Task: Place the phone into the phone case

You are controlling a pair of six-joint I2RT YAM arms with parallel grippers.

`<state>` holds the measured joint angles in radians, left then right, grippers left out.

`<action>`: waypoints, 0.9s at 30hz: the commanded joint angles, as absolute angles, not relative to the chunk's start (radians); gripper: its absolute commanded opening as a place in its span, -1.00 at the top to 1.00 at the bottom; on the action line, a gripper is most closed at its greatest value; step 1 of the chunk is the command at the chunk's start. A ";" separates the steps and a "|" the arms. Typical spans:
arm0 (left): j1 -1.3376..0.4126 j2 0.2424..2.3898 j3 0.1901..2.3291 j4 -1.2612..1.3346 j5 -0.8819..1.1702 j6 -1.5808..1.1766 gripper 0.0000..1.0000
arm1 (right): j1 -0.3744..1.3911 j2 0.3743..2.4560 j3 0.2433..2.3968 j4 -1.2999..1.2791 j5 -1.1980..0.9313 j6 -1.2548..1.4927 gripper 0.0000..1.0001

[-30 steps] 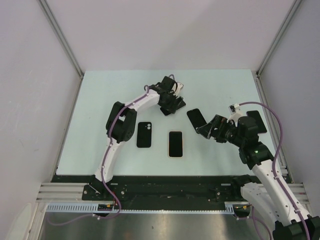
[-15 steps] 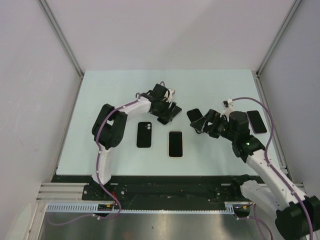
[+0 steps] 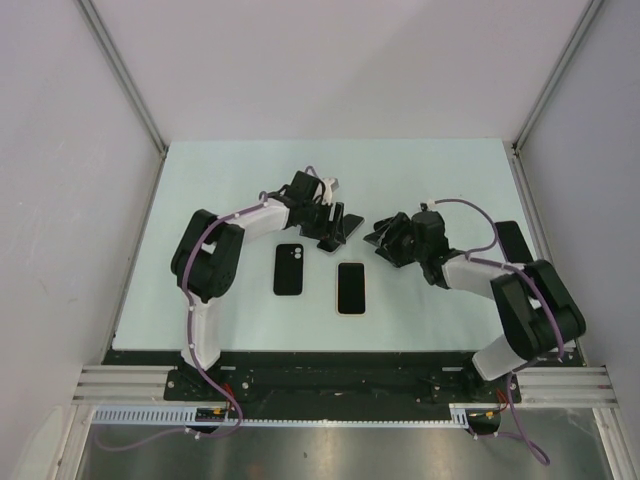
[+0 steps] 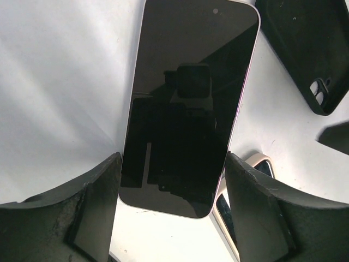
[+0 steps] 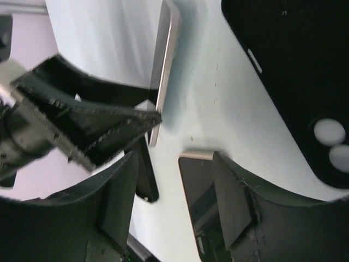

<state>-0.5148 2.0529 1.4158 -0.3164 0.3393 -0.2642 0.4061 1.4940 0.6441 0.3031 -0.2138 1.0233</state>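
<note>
Where the worktop (image 3: 200, 200) ran nearest the arm bases: 1 spare phone (image 3: 351, 288) lay flat, dark screen up, pale rim showing.
Phone case (image 3: 289, 269): black, flat on the worktop just left of the spare phone and apart from it, with the camera cut-out at its far end.
Right claw (image 3: 390, 240): low over the worktop, beyond and right of the spare phone. Its 2 fingers (image 5: 117, 202) stood partly spread and gripped nothing. A pale-rimmed corner lay in the gap beside 1 finger, with bare worktop beside the other. Which item that corner belonged to could not be told.
Black slab (image 3: 508, 235): flat at the right side, partly hidden by the right arm.
Left claw (image 3: 332, 228): closed on the phone, with 1 finger (image 4: 92, 207) against each long edge.
Phone (image 4: 185, 109): pinkish rim, dark screen, seen nearly edge-on from the right wrist and tilted off the worktop. It was beyond the phone case, apart from it, not in it.
</note>
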 commanded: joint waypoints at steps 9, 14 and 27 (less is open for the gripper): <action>-0.511 2.048 1.359 -0.336 0.454 -0.334 -0.30 | 0.489 1.813 0.883 0.491 -0.095 1.173 -0.16; -0.511 2.048 1.347 -0.334 0.449 -0.334 -0.29 | 0.502 1.859 0.885 0.495 -0.035 1.218 -0.12; -0.511 2.020 1.333 -0.314 0.469 -0.360 -0.39 | 0.505 1.934 0.885 0.529 -0.063 1.249 0.81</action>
